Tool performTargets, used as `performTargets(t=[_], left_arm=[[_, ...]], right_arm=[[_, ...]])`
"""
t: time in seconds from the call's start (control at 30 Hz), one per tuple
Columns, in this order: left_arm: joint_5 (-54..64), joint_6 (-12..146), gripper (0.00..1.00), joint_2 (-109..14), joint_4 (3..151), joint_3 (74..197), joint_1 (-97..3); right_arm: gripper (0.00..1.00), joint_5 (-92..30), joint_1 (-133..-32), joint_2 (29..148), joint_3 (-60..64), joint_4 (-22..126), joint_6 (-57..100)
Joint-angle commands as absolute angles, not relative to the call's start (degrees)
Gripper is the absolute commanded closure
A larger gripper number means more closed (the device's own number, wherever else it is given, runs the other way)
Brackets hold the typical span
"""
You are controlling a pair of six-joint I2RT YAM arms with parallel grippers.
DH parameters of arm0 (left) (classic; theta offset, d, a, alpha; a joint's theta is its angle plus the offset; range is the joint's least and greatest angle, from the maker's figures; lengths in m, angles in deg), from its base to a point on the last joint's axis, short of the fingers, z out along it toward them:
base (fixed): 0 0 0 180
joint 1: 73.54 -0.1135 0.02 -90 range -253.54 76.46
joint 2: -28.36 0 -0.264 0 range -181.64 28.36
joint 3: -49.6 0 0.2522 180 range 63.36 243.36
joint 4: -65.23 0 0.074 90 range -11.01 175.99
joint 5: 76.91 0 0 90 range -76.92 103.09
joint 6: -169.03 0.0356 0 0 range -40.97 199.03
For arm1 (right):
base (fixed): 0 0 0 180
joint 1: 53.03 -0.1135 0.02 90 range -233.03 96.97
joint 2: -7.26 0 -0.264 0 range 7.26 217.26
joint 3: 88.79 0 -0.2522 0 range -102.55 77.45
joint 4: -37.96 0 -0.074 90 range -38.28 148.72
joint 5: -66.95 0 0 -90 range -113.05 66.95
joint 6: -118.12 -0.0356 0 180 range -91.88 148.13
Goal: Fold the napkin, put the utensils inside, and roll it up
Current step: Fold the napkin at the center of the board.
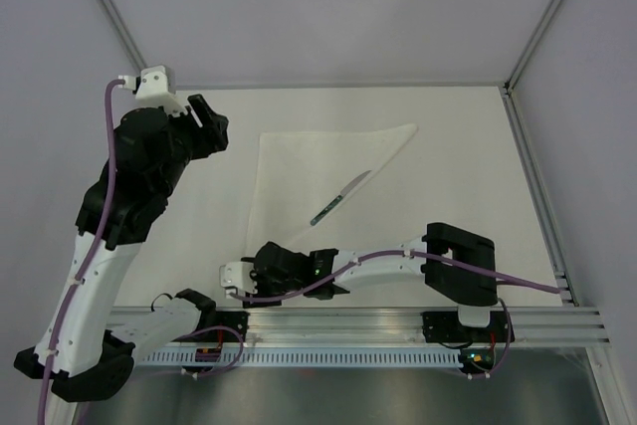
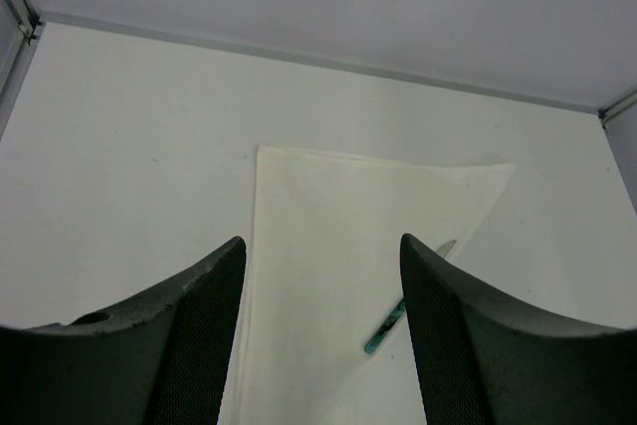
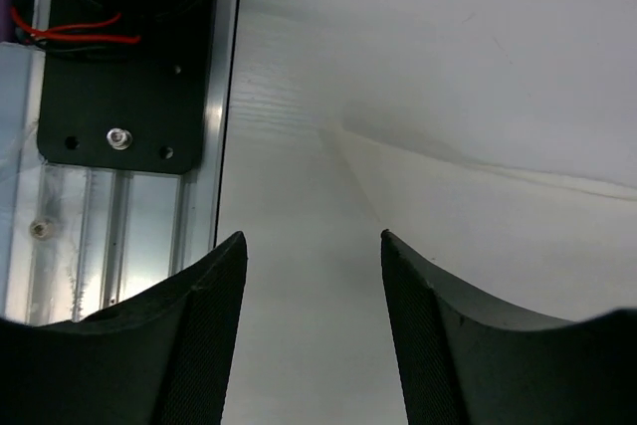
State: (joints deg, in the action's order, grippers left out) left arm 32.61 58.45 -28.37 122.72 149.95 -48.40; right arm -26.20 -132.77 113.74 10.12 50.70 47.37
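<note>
On the white counter (image 1: 448,176) in front of both arms sits the big soft white cloth napkin (image 1: 309,171). It's folded into a rough triangle, wide at the far end and narrowing to a point close to the arm bases. Lying right along its slanted edge is one slim grey utensil (image 1: 338,198) with a greenish handle, looks like a knife tbh. Its long axis runs diagonally, handle toward the near-left and tip toward the far-right, with the tip just inside the cloth edge. The bit that matters imo is the napkin's near point, which lies just ahead of the right fingers (image 3: 189,325) and off to their far side. Those sit low over the counter next to the aluminium rail (image 3: 100,226), aimed leftward along the near edge. They're spread, bare counter shows between them, and they're not pinching anything. The left fingers (image 2: 199,325) hang up high near the far-left corner of the cloth, also spread and empty. They look down over the napkin, with the utensil off to their right. So the right arm is way nearer that near point and the left arm is nearer the far-left corner. Whichever one goes for the cloth, I'd guess it has to come in along an edge without nudging the knife. Count: one napkin, one utensil (no second piece in any view), two arms.
</note>
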Motion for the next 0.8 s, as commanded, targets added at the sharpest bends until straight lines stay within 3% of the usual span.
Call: performTargets(t=[0.0,0.77], left_arm=[[33.48,57.06,0.32,-27.80,123.03,149.58,-48.32],[33.74,57.85,0.33,-27.89,123.03,147.74,-48.41]], right_arm=[[0.38,-21.29,-132.57,115.10,7.75,43.64,48.87],[0.45,-15.75,-135.82,126.96,3.97,33.53,53.52]])
